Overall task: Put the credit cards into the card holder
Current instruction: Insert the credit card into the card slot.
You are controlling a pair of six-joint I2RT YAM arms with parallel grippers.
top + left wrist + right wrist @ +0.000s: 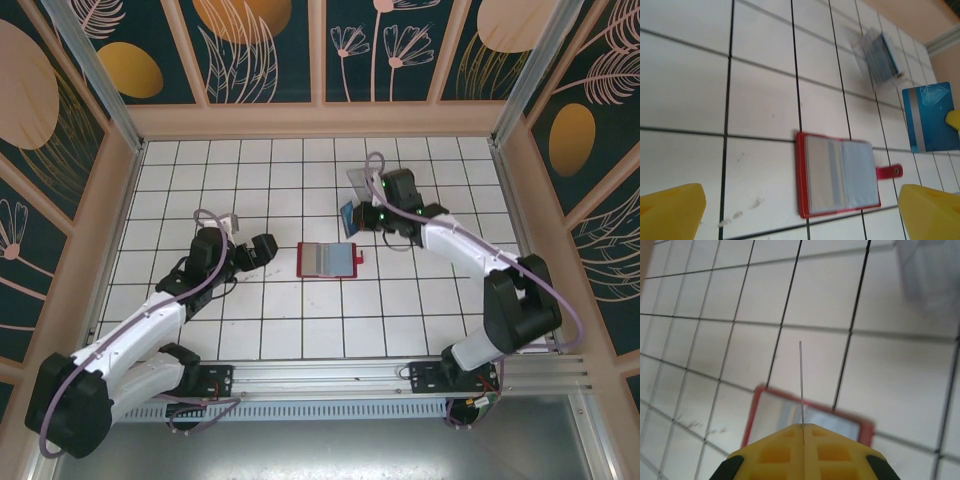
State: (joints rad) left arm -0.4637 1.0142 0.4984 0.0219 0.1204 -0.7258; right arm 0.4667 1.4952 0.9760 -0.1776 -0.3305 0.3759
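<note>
The red card holder (328,260) lies open on the white tiled table, grey pockets up, its small tab pointing right. The left wrist view shows the holder (840,175) ahead of my open left gripper (800,222), whose yellow fingers (670,210) stand wide apart with nothing between them. This left gripper (268,247) hovers just left of the holder. My right gripper (360,215) is shut on a teal-blue credit card (349,217), held above and right of the holder. In the right wrist view the card (801,385) is edge-on, pinched in the right gripper (803,427), over the holder (765,412).
A clear plastic case (360,180) with more cards stands behind the right gripper; the same case (880,57) is at the top right of the left wrist view. Wooden walls ring the tiled floor (250,320).
</note>
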